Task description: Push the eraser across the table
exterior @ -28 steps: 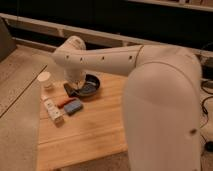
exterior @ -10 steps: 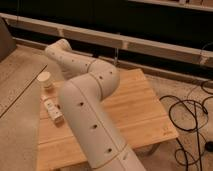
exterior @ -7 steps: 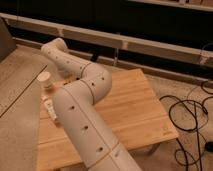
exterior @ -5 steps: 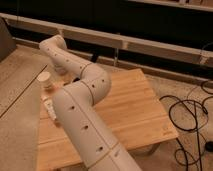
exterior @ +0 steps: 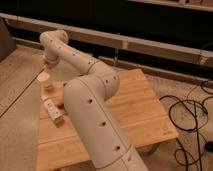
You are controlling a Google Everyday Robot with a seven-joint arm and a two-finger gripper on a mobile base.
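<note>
The white robot arm (exterior: pixel 95 125) rises from the near edge, crosses the table (exterior: pixel 135 110) and bends back to the far left. On the table's left part lies a white box (exterior: pixel 53 111). A small red object (exterior: pixel 60 104), just beside the box and partly hidden by the arm, may be the eraser; this cannot be told for certain. Farther back stands a paper cup (exterior: pixel 45 80). The gripper (exterior: pixel 47 65) hangs just above the cup, fingers nearly closed and probably holding something small. Black cables (exterior: pixel 192 120) lie on the floor to the right.
</note>
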